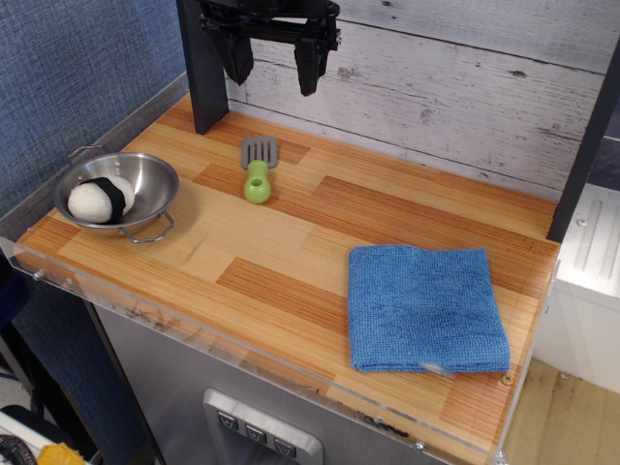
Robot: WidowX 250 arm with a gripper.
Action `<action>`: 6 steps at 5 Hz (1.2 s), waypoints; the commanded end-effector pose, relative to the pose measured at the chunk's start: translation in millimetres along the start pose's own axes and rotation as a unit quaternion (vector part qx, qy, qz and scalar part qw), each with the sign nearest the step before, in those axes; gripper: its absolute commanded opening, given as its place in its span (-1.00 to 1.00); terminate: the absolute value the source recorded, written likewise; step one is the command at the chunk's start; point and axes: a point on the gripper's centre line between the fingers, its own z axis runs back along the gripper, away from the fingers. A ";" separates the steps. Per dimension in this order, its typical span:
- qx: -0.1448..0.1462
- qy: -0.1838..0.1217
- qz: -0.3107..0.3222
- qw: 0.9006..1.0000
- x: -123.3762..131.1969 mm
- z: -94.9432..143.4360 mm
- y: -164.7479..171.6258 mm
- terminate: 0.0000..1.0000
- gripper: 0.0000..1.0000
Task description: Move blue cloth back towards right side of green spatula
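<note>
Near the front right corner of the desk (291, 262) lies the cloth (426, 305), flat and folded, well apart from the spatula (258, 170) at the back and from our gripper (274, 70), which hangs above the back edge with its jaws apart and holding nothing. We judge the main risk to be a pinch that takes only the top layer, so the cloth unfolds or drags and stops short of the spot right of the spatula. Carried too far, 1 trailing edge could knock the spatula toward the bowl (121, 189).
</note>
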 end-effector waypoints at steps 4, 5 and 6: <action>-0.025 0.011 -0.075 0.997 -44.8 5.9 -53.7 -1.00 1.00; -0.028 0.018 -0.103 0.994 -64.4 -2.2 -67.7 -1.00 1.00; -0.037 0.023 -0.138 0.989 -82.1 -10.0 -84.2 -1.00 1.00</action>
